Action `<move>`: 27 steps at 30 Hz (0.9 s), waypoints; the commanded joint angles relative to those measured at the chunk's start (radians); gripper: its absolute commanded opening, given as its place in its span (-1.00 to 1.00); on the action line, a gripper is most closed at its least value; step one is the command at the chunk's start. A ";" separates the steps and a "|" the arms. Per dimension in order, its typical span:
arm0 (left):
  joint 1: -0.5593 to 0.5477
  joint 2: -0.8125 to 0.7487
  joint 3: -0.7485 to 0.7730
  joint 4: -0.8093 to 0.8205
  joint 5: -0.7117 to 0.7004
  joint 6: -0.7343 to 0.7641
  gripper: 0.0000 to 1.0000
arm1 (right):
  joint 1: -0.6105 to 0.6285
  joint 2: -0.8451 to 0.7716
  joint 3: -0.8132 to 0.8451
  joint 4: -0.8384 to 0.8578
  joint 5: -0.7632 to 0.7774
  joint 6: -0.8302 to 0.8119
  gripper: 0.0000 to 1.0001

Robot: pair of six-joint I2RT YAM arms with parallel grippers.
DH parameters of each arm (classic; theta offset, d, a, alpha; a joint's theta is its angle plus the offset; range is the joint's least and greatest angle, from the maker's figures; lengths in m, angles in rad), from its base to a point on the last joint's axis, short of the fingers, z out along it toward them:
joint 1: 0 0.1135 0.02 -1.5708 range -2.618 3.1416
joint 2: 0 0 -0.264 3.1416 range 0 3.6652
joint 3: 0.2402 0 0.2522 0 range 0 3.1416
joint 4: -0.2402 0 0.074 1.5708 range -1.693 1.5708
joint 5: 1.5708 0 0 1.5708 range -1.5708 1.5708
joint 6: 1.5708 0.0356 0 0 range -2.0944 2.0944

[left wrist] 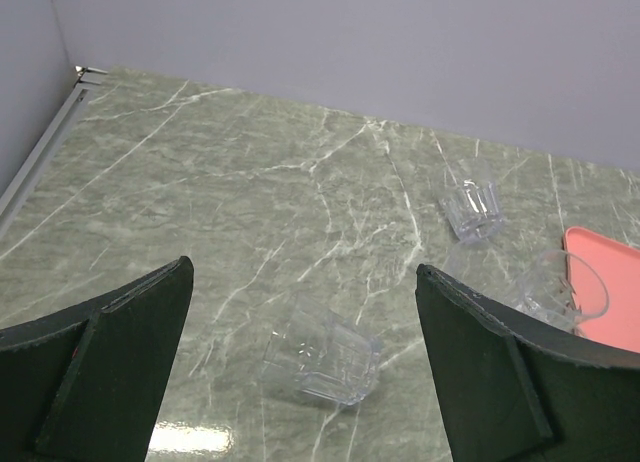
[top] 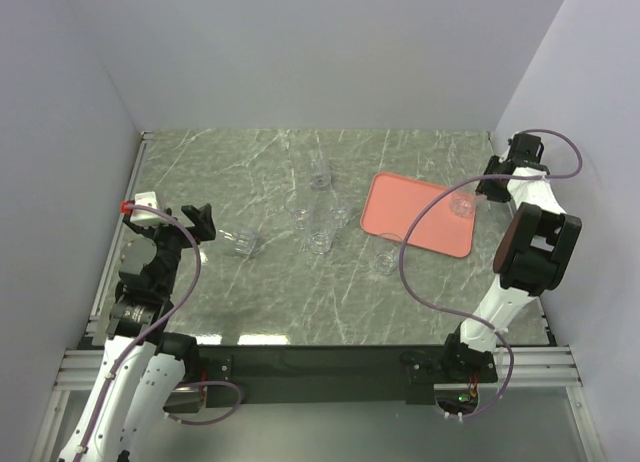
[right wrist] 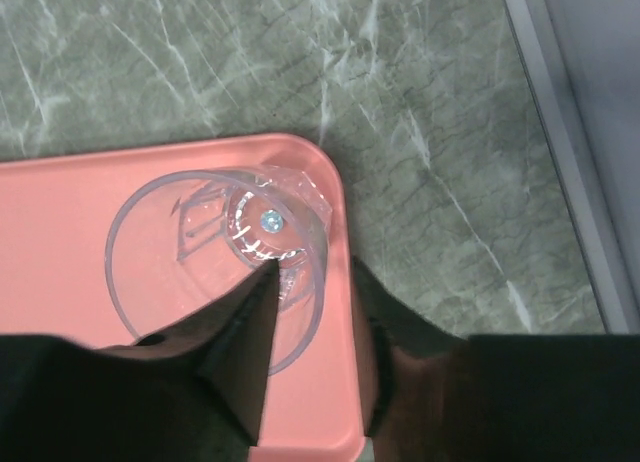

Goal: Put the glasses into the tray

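The salmon-pink tray point(top: 415, 217) lies at the right of the table. One clear glass point(top: 462, 206) stands upright in its far right corner. My right gripper point(top: 478, 195) is over it, slightly open: in the right wrist view point(right wrist: 310, 272) one finger is inside the glass point(right wrist: 180, 252) and one outside, with a gap on both sides of the wall. My left gripper point(top: 198, 222) is open and empty. A glass on its side point(top: 243, 242) lies just ahead of it, between the fingers in the left wrist view point(left wrist: 320, 352).
More glasses are on the marble table: one on its side far centre point(top: 318, 172), a close cluster in the middle point(top: 320, 224), and one near the tray's near left corner point(top: 385, 258). White walls close in the table on the left, back and right.
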State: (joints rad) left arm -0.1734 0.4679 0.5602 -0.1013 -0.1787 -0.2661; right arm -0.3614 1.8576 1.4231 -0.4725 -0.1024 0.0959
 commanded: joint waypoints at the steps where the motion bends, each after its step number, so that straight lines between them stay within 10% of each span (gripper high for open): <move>1: -0.002 0.002 0.001 0.032 0.047 0.019 0.99 | -0.017 -0.069 0.010 0.024 -0.029 -0.015 -0.07; 18: -0.011 0.297 0.121 0.049 0.637 -0.281 0.99 | -0.027 -0.684 -0.453 0.083 -0.374 -0.359 0.27; 27: -0.221 0.406 0.125 0.176 0.607 -0.450 0.96 | -0.027 -0.831 -0.563 -0.044 -0.632 -0.446 0.27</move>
State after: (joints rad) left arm -0.3325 0.8597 0.6418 -0.0200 0.4072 -0.6376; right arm -0.3805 1.0504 0.8677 -0.4686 -0.5987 -0.2974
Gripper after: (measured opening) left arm 0.984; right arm 0.634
